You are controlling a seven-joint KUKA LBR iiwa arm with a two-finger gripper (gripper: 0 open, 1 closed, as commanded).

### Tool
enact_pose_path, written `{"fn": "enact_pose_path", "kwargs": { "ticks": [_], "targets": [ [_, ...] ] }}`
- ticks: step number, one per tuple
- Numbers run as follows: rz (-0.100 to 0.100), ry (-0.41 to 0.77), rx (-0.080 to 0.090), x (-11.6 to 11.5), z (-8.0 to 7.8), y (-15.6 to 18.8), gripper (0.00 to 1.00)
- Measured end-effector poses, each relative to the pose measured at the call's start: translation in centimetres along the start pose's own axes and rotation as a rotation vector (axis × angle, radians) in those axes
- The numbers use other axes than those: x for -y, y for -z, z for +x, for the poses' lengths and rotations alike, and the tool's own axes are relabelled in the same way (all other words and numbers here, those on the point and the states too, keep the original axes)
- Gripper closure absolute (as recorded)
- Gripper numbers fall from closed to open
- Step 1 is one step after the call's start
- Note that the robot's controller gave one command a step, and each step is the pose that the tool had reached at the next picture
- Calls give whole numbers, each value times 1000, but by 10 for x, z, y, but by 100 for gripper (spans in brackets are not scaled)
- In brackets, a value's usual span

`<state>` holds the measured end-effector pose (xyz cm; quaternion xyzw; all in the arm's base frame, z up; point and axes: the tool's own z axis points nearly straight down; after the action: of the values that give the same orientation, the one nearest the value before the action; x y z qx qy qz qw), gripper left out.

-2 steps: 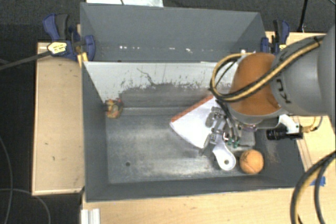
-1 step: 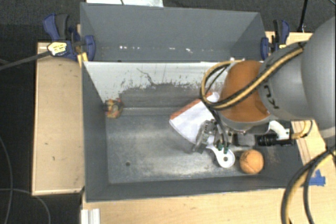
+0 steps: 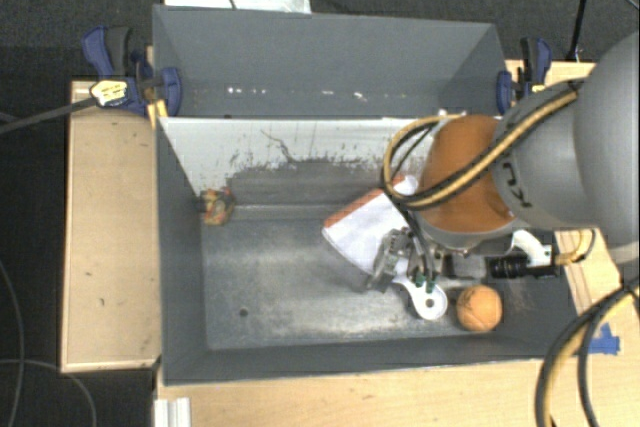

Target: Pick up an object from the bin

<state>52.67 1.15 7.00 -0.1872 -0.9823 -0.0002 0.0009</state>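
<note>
My gripper [image 3: 400, 267] is low in the right half of the bin, at the near right edge of a flat white packet [image 3: 362, 227] with a red strip along its far edge. The packet lies tilted on the bin floor, and the wrist hides part of it. An orange ball [image 3: 480, 308] rests on the floor just right of the gripper, near the front wall. A small white curved piece with a green spot [image 3: 431, 301] sits between gripper and ball; I cannot tell whether it is loose or part of the gripper.
A small multicoloured lump [image 3: 215, 206] lies at the far left of the floor, against the back slope. The arm with its orange cover and looped cables hangs over the bin's right side.
</note>
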Motion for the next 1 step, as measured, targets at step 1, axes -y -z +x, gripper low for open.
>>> {"fn": "enact_pose_path", "kwargs": {
  "ticks": [1],
  "targets": [
    [1, 0, -1, 0, 1, 4, 100]
  ]
}}
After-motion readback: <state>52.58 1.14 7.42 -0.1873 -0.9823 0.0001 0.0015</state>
